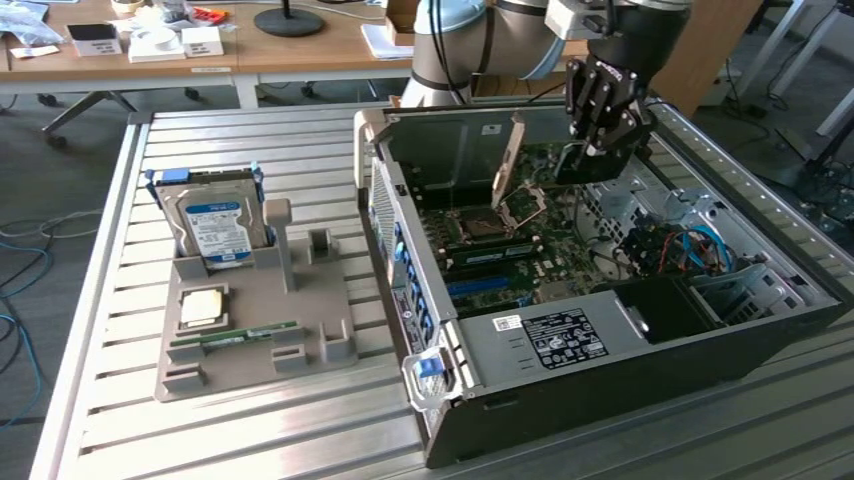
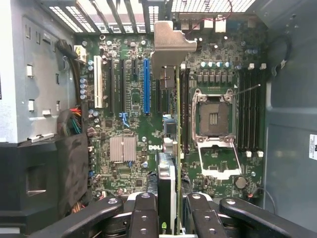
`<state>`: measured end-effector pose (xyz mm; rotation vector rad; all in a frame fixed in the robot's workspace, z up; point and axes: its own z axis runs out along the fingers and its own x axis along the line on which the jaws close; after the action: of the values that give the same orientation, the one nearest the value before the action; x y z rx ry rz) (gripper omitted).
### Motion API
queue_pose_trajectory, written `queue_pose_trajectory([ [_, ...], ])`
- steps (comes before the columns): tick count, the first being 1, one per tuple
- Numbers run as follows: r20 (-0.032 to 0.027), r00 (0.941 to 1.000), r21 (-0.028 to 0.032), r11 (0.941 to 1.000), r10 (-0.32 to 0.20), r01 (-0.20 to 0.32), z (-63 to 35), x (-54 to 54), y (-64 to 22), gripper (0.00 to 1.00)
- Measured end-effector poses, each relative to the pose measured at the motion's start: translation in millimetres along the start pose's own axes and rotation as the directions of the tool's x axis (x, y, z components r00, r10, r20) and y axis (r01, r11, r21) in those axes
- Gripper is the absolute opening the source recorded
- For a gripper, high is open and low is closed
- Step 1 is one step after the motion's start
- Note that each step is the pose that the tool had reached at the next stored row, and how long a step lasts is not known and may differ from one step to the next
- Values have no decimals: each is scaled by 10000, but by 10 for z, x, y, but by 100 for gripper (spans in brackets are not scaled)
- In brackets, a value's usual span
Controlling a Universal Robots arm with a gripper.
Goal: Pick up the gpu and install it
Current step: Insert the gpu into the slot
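Note:
My gripper (image 1: 601,140) hangs over the open computer case (image 1: 587,385) and is shut on the gpu (image 1: 585,165), whose dark body hangs below the fingers above the motherboard (image 1: 534,250). In the wrist view the gripper (image 2: 168,220) clamps the gpu (image 2: 167,173), seen edge-on. The card runs away from the fingers to its silver end bracket (image 2: 171,42) near the vented rear wall. It hovers over the board between the long blue slot (image 2: 146,84) and the CPU socket (image 2: 214,116), clear of the board.
On the slatted table in the exterior view's left, a grey holder (image 1: 254,340) carries a blue-labelled hard drive (image 1: 220,228), a CPU chip (image 1: 203,307) and a RAM stick (image 1: 247,333). Loose cables (image 1: 694,250) and drive bays fill the case's right end.

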<state>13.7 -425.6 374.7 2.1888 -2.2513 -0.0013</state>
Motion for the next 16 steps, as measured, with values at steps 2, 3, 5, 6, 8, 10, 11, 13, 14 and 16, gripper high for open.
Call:
queue_pose_trajectory([
  [2, 2, 10000, 18, 10000, -2, 2, 29, 0, 3, 27],
  [3, 2, 10000, 24, 10000, -2, 2, 41, 0, 5, 27],
  [5, 1, 10000, 33, 10000, -3, 3, 57, 0, 9, 27],
  [6, 1, 10000, 35, 10000, -4, 4, 61, 0, 10, 27],
  [8, -1, 10000, 35, 10000, -4, 4, 62, 0, 10, 27],
  [10, 0, 10000, 35, 10000, -2, 2, 63, 0, 11, 27],
  [11, 1, 10000, 36, 10000, -2, 2, 63, 0, 11, 27],
  [13, 2, 10000, 36, 10000, -2, 2, 63, 0, 11, 27],
  [14, 1, 10000, 36, 10000, -2, 2, 63, 0, 11, 27],
  [16, 1, 10000, 36, 10000, -2, 2, 63, 0, 11, 27],
])
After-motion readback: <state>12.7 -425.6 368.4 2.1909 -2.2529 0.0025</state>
